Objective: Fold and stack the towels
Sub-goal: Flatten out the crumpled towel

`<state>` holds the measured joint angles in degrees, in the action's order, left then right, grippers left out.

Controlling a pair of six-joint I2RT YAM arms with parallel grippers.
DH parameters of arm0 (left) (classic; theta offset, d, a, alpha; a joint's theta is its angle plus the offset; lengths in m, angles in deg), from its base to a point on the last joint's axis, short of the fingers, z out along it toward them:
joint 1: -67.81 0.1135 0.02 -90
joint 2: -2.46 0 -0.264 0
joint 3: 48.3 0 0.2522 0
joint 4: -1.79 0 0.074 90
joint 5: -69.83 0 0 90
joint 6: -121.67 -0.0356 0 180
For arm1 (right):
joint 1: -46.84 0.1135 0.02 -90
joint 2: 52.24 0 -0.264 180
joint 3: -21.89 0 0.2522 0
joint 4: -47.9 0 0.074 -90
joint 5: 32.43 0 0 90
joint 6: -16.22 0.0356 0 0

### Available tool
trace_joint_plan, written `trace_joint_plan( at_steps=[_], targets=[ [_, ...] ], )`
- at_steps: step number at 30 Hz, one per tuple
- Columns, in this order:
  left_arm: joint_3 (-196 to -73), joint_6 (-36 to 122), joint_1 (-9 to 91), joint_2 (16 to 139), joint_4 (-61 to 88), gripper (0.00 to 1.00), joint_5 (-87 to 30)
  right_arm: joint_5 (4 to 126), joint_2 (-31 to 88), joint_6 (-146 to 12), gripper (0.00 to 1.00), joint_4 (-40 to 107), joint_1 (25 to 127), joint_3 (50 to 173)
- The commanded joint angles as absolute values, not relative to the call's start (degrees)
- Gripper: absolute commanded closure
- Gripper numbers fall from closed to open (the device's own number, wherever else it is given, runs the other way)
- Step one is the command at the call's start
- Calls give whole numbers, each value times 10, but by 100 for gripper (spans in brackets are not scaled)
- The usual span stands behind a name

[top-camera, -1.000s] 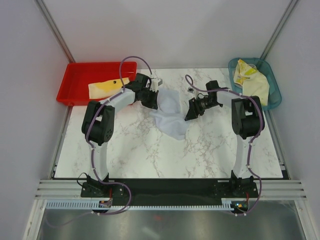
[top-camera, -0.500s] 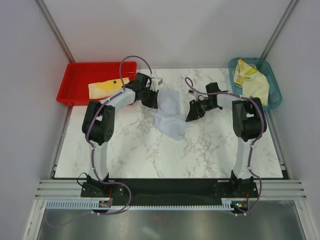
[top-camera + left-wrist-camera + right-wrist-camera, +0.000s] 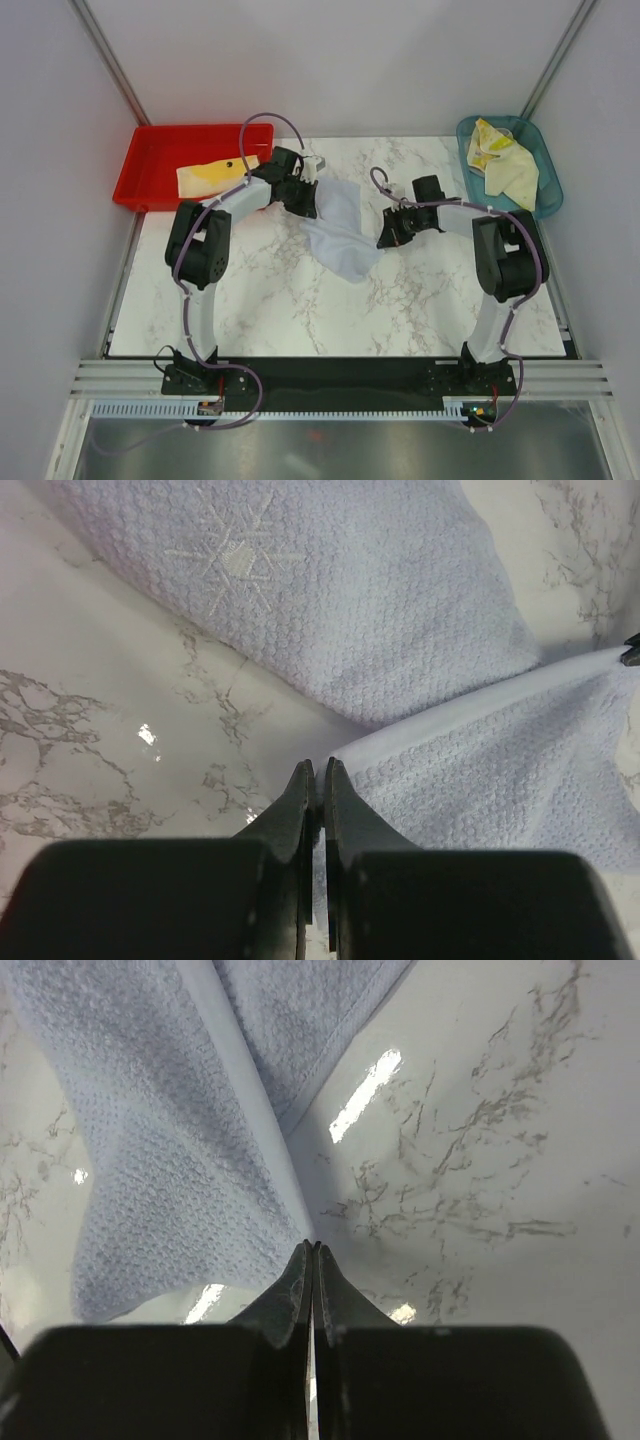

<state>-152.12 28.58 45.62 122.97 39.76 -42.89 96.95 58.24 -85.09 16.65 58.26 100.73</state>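
Note:
A pale lavender towel (image 3: 340,228) lies crumpled at the middle of the marble table (image 3: 300,300). My left gripper (image 3: 311,201) is shut on its upper left hem; in the left wrist view the white hem runs in between the closed fingers (image 3: 318,767), with the towel (image 3: 330,590) spread beyond. My right gripper (image 3: 386,238) is shut at the towel's right corner; in the right wrist view the hem of the towel (image 3: 170,1160) runs straight to the pinched tips (image 3: 312,1247). A cream-yellow towel (image 3: 208,178) lies folded in the red tray (image 3: 150,160).
A teal basket (image 3: 545,195) at the back right holds a yellow printed towel (image 3: 485,147) and a cream towel (image 3: 515,175). Grey walls close in the sides and back. Bare marble lies in front of the lavender towel.
My right gripper has gone from open to shut at the towel's right corner, and the right arm has shifted slightly right. The left gripper has stayed shut on the hem.

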Motion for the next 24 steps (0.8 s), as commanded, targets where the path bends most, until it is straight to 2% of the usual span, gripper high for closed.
trace_joint_plan(
  at_steps=[1,7,16,24],
  targets=[
    [-1533,325,459,1190,372,98,-444,899,494,-782,100,250,589,981],
    [-1512,371,455,1072,365,98,-435,805,306,-710,100,248,608,983],
    [-1492,412,432,861,360,98,-439,754,162,-732,100,124,636,1102],
    [-1458,452,379,729,359,98,-459,779,52,-755,100,80,650,1150]
  ],
)
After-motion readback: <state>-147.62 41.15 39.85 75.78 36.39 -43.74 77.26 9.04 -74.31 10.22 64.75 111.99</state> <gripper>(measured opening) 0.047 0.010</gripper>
